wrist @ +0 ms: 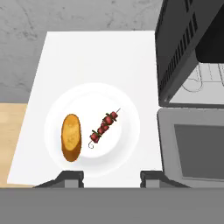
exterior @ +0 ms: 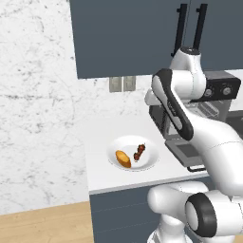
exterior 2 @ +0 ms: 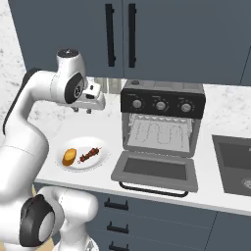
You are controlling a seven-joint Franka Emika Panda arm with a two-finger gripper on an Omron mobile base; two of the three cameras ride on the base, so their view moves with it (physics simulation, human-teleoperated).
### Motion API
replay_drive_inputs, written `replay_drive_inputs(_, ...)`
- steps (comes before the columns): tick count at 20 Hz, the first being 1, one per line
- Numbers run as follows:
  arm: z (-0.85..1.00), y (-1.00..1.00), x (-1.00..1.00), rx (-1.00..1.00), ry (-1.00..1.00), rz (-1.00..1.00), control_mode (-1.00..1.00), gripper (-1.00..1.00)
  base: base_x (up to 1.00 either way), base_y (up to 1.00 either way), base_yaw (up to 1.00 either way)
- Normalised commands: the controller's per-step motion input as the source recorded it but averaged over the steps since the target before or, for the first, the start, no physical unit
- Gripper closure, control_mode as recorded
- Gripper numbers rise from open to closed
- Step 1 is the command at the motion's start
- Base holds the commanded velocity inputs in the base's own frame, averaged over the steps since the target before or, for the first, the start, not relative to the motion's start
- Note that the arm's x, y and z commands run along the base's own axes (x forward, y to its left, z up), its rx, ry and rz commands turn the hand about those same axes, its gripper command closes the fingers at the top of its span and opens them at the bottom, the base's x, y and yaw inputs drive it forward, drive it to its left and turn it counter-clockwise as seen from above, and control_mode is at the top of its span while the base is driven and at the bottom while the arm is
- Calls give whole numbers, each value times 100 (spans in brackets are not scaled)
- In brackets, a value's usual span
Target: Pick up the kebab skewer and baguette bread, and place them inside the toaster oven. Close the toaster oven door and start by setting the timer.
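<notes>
Pincer (wrist: pixel 111 176) is hanging above the white surface (wrist: pixel 87 57) with its tips spread apart and nothing between them, pretty much over the near edge of the white plate (wrist: pixel 127 109). On that plate the baguette bread (wrist: pixel 71 137) and the kebab skewer (wrist: pixel 104 127) lie side by side, not touching. Right next to the plate sits the toaster oven (exterior 2: pixel 162 117), with the toaster oven door (exterior 2: pixel 156 170) dropped flat open, wire rack (exterior 2: pixel 158 132) visible inside.
</notes>
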Motion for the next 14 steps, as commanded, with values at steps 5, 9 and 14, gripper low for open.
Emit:
replay_drive_inputs(5, -4, -25, -26, 3, -3, 0, -100, -100, 0, 0, 0)
replay_drive_inputs(9, -1, -71, -53, 6, -13, 1, -100, -100, 0, 0, 0)
replay_drive_inputs(14, 0, -78, -51, 4, -14, 2, -100, -100, 0, 0, 0)
